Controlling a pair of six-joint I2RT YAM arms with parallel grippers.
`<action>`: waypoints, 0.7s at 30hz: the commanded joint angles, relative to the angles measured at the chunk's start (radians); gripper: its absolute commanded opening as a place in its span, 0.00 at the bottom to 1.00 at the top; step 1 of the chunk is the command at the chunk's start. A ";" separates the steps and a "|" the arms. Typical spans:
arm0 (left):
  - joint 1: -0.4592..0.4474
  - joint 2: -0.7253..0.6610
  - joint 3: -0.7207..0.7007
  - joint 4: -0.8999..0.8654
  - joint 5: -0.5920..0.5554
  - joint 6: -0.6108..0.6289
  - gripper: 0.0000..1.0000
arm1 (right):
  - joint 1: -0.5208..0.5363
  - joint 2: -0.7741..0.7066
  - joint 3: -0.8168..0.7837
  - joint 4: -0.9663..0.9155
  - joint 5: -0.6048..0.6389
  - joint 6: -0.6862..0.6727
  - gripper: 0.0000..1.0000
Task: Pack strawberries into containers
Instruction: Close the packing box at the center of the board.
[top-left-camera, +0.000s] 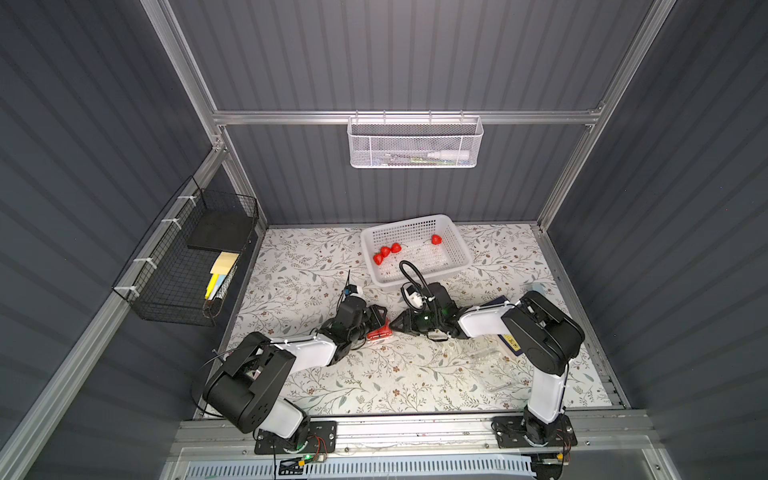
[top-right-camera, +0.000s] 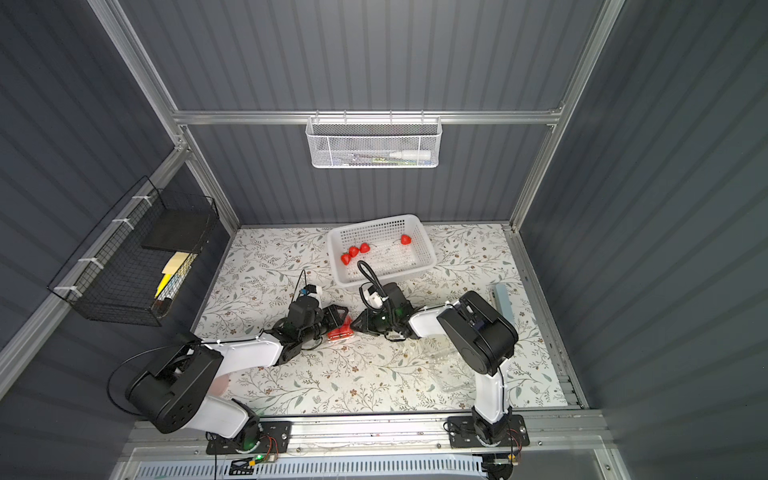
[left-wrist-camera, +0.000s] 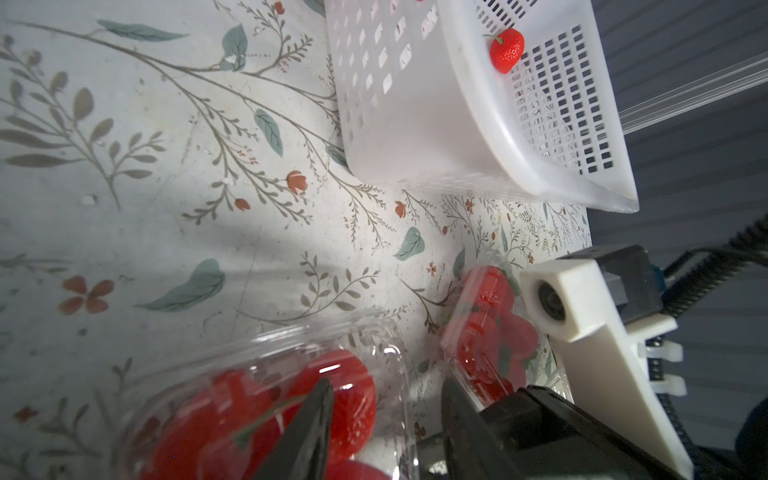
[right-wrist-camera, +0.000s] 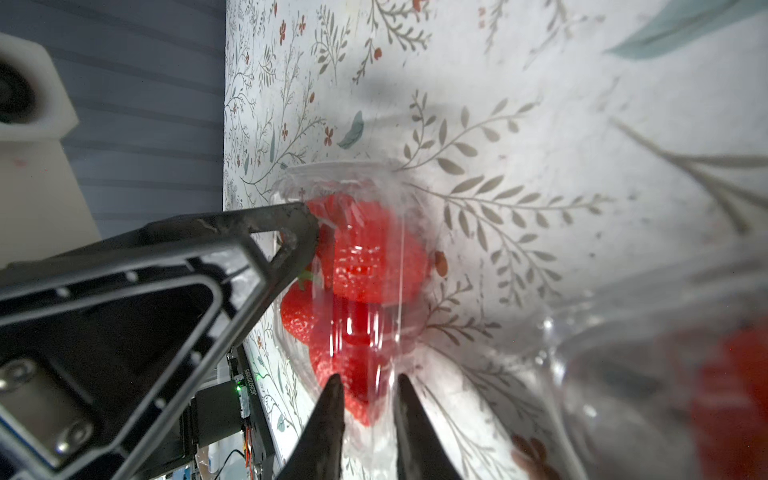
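Two clear containers filled with strawberries lie side by side at mid-table, one showing as a red patch (top-left-camera: 379, 332) between both grippers. My right gripper (right-wrist-camera: 368, 380) is shut on the near end of one container (right-wrist-camera: 365, 291), also visible in the left wrist view (left-wrist-camera: 486, 328). My left gripper (left-wrist-camera: 387, 388) stands open over the other end of the same container, with a gap of cloth beside its rim; one left finger (right-wrist-camera: 291, 232) touches the far end of the right-held container. Several loose strawberries (top-left-camera: 385, 251) lie in the white basket (top-left-camera: 457, 253).
The basket stands just behind the grippers, its wall (left-wrist-camera: 415, 104) close to the left wrist. Faint empty clear plastic (top-left-camera: 486, 353) lies under the right forearm beside a dark blue flat item (top-left-camera: 510, 336). A pale blue strip (top-right-camera: 503, 303) lies by the right wall.
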 joint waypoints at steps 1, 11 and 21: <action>-0.005 0.031 -0.047 -0.101 0.032 -0.022 0.45 | -0.002 0.025 0.001 -0.003 0.003 -0.007 0.15; -0.005 -0.003 0.031 -0.165 0.031 0.001 0.45 | -0.001 -0.050 0.000 -0.103 0.059 -0.075 0.26; -0.003 -0.155 0.205 -0.390 -0.093 0.028 0.51 | -0.003 -0.065 0.086 -0.183 0.113 -0.125 0.46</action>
